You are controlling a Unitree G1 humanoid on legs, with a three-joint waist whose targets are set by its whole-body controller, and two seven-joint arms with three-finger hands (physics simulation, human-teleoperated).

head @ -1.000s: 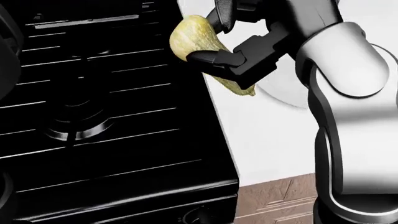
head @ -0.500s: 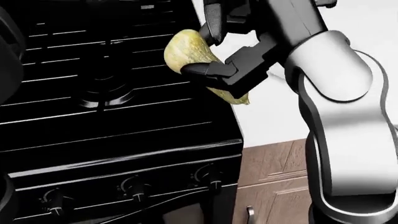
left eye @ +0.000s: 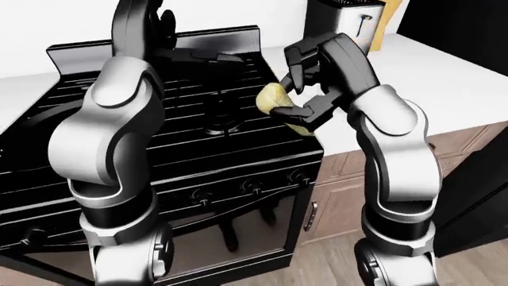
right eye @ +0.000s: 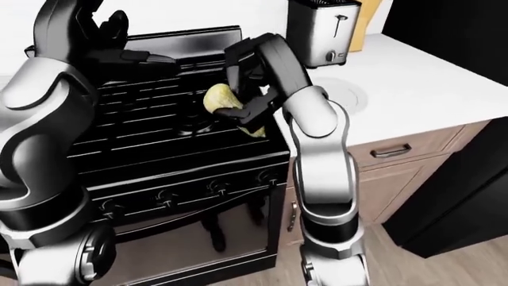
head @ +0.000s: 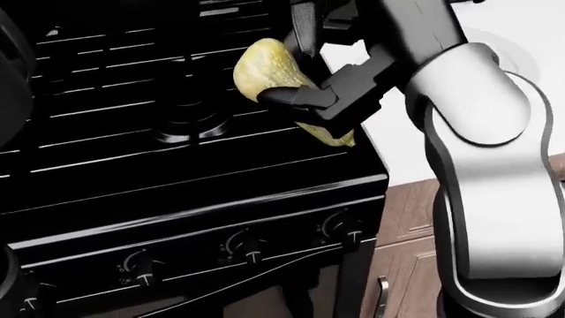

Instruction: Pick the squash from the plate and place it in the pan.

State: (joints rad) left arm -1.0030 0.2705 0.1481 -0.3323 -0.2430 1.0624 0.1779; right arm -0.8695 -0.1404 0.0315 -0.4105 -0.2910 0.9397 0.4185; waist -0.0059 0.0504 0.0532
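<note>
A: Where is the pale yellow, bumpy-skinned squash (head: 267, 69)?

B: Off the plate and in the air, pinched by the black fingers (head: 291, 97) of the right hand (head: 305, 69). In the head view it hangs over the right edge of the black gas stove (head: 132, 172), above the grates and just right of a round burner (head: 190, 122).

A: Do the eye views add anything?

B: Yes. The right-eye view shows the round white plate (right eye: 349, 95) lying bare on the white bench (right eye: 413, 89), to the right of the squash, with a steel toaster (right eye: 317, 30) near the top. The head view cuts most of that off, showing only a sliver of plate at its top right.

A: And the left hand?

B: The head view does not show it. In the left-eye view the left hand (left eye: 208, 57) is raised over the upper part of the stove, its fingers stretched out flat and holding nothing.

A: The pan?

B: A dark curved shape at the left edge of the stove may be it; I cannot tell.

A: Anything lower down?

B: The head view shows the stove's knobs (head: 243, 248) and brown wooden cabinet doors (head: 406, 225) under the bench.
</note>
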